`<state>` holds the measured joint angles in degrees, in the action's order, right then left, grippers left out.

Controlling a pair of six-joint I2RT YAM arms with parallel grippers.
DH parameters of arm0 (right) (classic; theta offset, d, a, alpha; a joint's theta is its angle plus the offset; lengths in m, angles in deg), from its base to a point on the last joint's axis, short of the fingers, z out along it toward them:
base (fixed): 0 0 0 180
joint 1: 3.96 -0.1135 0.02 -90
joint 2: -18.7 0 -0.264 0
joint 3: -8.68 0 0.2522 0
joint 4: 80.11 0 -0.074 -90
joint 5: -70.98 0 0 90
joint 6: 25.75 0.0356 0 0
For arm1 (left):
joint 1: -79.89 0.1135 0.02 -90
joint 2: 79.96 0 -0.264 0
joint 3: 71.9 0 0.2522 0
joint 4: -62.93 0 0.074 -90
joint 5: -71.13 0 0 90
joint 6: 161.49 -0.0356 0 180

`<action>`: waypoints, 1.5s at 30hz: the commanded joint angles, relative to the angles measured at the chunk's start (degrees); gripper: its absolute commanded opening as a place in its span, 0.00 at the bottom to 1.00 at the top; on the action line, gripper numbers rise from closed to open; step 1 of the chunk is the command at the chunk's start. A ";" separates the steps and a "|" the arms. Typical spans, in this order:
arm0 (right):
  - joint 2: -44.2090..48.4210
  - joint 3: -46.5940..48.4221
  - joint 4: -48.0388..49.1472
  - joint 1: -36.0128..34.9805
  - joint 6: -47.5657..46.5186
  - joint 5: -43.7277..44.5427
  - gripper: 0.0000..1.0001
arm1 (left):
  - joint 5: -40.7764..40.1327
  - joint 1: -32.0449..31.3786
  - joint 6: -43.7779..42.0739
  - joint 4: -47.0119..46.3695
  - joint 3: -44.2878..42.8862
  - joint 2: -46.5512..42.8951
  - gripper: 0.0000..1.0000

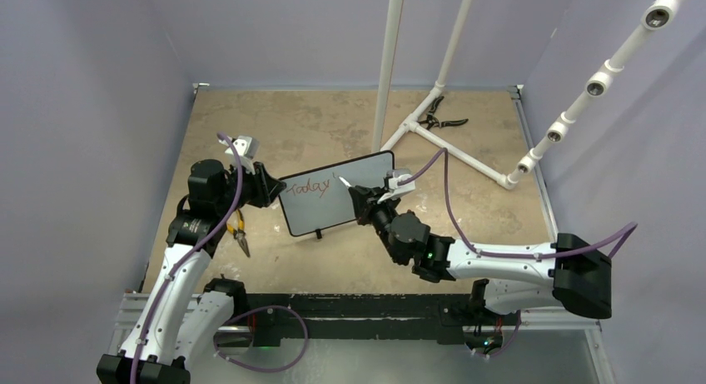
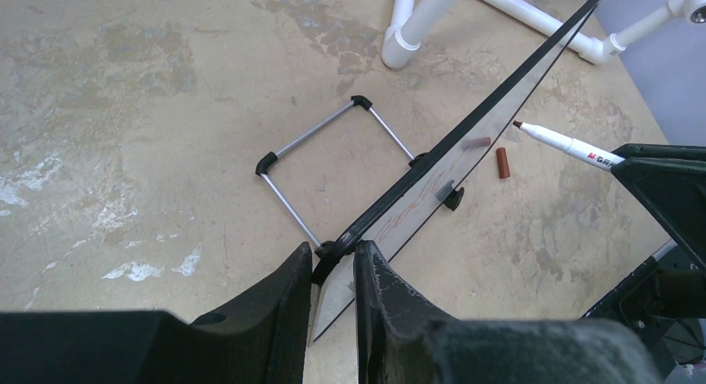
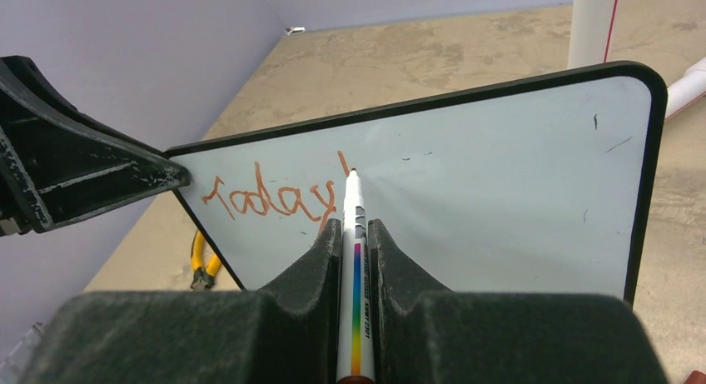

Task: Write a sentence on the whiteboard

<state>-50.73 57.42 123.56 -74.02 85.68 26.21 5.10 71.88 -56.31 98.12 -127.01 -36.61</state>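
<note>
The whiteboard (image 1: 350,202) (image 3: 499,176) stands tilted on the table, and in the left wrist view it runs edge-on (image 2: 466,151). My left gripper (image 1: 270,187) (image 2: 331,251) is shut on its left edge, one finger on each face. Red writing, the start of the sentence (image 1: 310,187) (image 3: 270,196), reads "Today" with a short stroke after it. My right gripper (image 1: 360,196) (image 3: 354,226) is shut on a white marker (image 3: 354,234) (image 2: 566,144). The marker's tip is right at the board's face, by that stroke.
The board's wire stand (image 2: 325,159) props it from behind. A red marker cap (image 2: 502,162) lies on the table before the board. Yellow-handled pliers (image 1: 240,230) (image 3: 200,259) lie by the left arm. A white pipe frame (image 1: 449,138) and black pliers (image 1: 437,117) sit at the back.
</note>
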 commanded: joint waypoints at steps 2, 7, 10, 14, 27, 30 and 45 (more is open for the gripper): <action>-0.56 0.28 0.78 0.28 0.30 1.29 0.00 | -1.37 0.16 -0.75 -2.29 0.30 -0.99 0.12; -1.59 1.18 0.94 0.28 -0.41 2.49 0.00 | -1.21 0.17 -0.76 -2.36 0.30 -0.90 0.12; -2.38 1.51 0.86 0.32 -0.38 3.51 0.00 | -1.12 0.15 -0.77 -2.36 0.30 -0.90 0.12; -2.81 1.84 0.85 0.53 -0.34 4.68 0.00 | -1.03 0.12 -0.83 -2.43 0.30 -0.95 0.12; -5.41 2.62 4.51 1.16 -4.67 0.77 0.00 | -1.03 0.15 -0.84 -2.37 0.30 -0.99 0.12; -6.33 2.28 4.17 1.09 -3.85 0.10 0.00 | -1.11 0.16 -0.85 -2.39 0.29 -0.99 0.12; -5.11 1.58 -5.34 0.98 3.87 5.67 0.00 | -1.18 0.13 -0.83 -2.36 0.30 -1.08 0.12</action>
<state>-56.52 57.99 122.68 -73.41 87.12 27.48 4.31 71.88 -56.31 98.16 -127.01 -36.81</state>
